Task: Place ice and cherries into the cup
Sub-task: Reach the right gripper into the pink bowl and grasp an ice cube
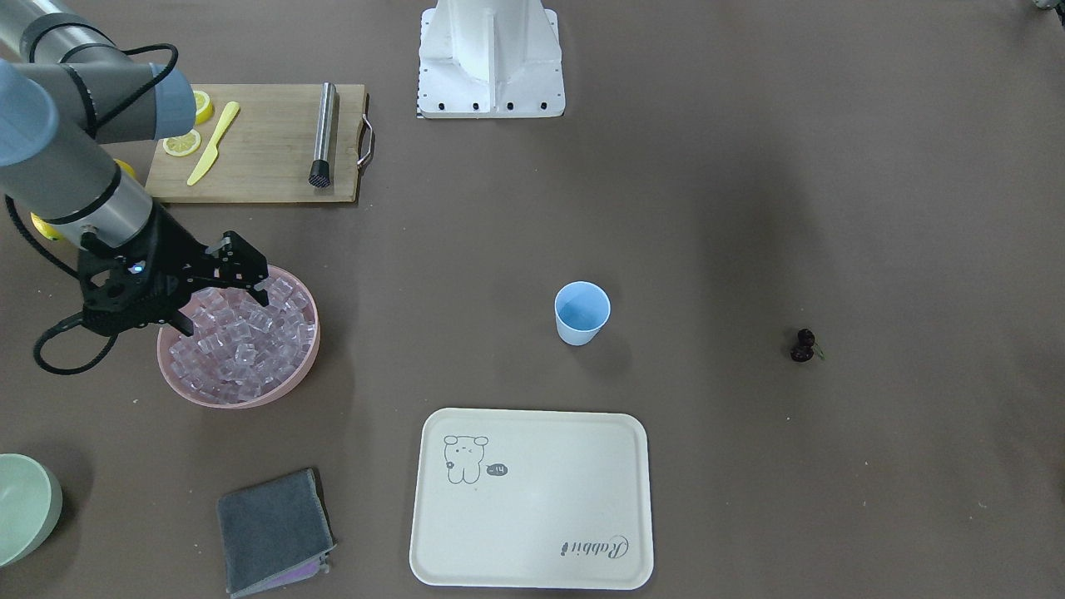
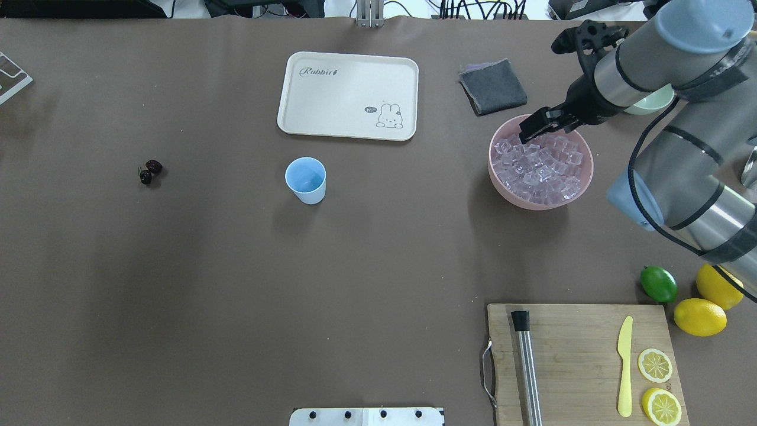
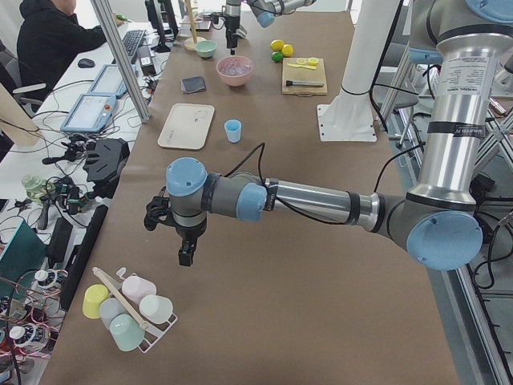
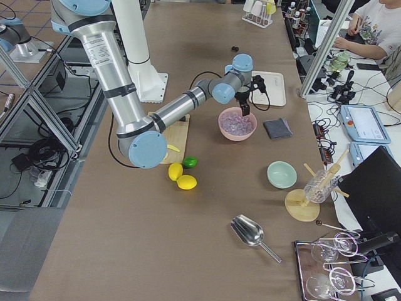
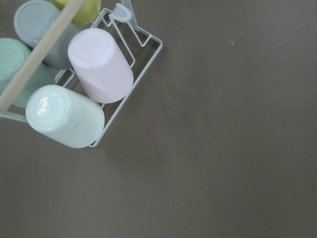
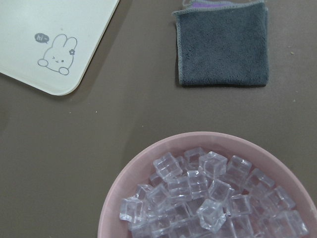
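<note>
Task at its opening step; nothing is in the cup yet, and both ice and cherries remain to be moved.

The right pincer [image 1: 226,312] hangs with its jaws spread wide and its tips above the ice [image 1: 241,349] heaped in the pink bowl [image 1: 241,403] directly beneath it. No cube is caught between them yet. The light-blue cup [image 1: 581,314] stands upright and empty, well apart from this pincer toward the table's middle. The cherries [image 1: 803,345] lie on the bare table beyond the cup, farthest from the pincer. The left pincer [image 3: 185,257] hovers at the far end of the table, near a rack of coloured cups [image 3: 128,309]; its opening cannot be told.

Surroundings, by size: a cream tray [image 1: 532,499] lies beside the pincer's line to the cup, not across it. A cutting board [image 1: 266,158] lies near the pincer on the robot's side. A grey cloth [image 1: 270,528] and a pale green bowl [image 1: 25,507] lie on the opposite side.
</note>
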Controlling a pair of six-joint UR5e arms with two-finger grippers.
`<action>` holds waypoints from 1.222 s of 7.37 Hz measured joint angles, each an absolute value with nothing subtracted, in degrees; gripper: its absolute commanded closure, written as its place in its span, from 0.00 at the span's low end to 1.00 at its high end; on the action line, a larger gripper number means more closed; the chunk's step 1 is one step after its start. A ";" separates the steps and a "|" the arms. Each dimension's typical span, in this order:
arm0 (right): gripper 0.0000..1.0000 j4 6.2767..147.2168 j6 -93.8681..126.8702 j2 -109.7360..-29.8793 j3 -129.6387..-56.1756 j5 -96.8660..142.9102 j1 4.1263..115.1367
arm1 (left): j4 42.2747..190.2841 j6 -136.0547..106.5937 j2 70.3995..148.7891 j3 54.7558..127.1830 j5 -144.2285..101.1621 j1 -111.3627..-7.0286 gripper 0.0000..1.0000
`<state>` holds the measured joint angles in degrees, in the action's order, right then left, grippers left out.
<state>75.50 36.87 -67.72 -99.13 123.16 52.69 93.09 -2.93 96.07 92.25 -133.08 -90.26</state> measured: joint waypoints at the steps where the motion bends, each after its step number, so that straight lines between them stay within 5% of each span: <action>1: 0.02 75.50 37.22 -67.80 -98.82 120.40 50.65 | 93.13 -2.91 96.07 92.15 -133.07 -90.26 0.02; 9: 0.10 75.46 35.10 -68.91 -94.95 114.41 47.60 | 96.24 -3.23 96.34 90.21 -133.07 -90.24 0.02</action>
